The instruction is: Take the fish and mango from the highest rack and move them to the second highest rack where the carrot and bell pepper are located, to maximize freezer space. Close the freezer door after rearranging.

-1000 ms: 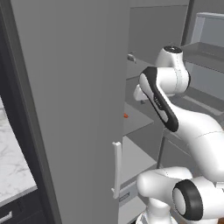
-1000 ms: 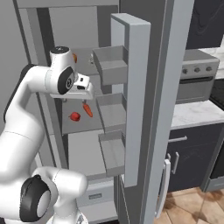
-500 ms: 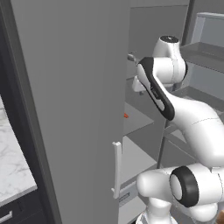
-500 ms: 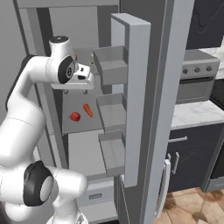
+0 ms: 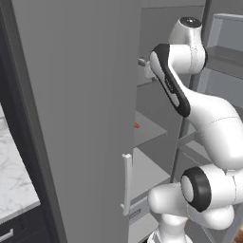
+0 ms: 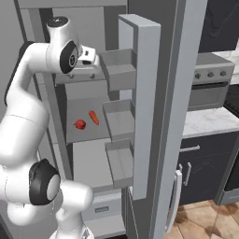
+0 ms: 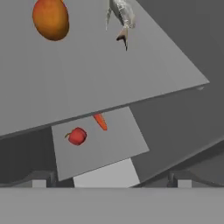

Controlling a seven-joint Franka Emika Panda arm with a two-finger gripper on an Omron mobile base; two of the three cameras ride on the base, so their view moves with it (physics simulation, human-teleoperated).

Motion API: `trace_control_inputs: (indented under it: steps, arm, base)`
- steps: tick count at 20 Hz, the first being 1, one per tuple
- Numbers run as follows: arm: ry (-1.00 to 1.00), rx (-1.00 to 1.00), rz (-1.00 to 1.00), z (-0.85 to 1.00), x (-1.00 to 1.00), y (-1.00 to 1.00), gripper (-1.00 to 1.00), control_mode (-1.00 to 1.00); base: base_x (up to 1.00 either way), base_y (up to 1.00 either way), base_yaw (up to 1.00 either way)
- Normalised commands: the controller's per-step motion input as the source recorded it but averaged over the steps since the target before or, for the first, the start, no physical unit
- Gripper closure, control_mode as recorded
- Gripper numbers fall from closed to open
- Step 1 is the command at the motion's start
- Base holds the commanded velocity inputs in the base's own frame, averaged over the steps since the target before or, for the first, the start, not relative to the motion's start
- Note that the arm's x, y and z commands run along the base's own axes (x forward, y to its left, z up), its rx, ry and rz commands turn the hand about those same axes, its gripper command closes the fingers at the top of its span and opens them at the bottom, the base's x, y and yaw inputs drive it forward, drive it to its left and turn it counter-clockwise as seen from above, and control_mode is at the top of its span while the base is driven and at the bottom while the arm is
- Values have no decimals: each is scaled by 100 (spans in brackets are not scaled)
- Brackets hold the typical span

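No legible text, labels, brand marks, numbers or signs found on any surface. The freezer door [image 6: 144, 107] and the stove [image 6: 212, 81] carry no readable markings.

Glossy white rounded arm [image 5: 209, 118] segments joined by dark, ringed joints.

Two base views flanking the arm toward the open freezer; hand view downward over the highest rack [image 7: 144, 74].
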Motion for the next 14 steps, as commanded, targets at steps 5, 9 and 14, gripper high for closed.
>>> trace_control_inputs:
  steps: [5, 9, 14]
  arm:
    - [-14, 0, 0, 4, 52, -2, -100, -100]
    - [0, 0, 0, 0, 59, 0, -100, -100]
    - [0, 0, 0, 4, 49, 0, -100, -100]
  base:
    - [0, 0, 0]
    - [0, 0, 0]
    - [0, 0, 0]
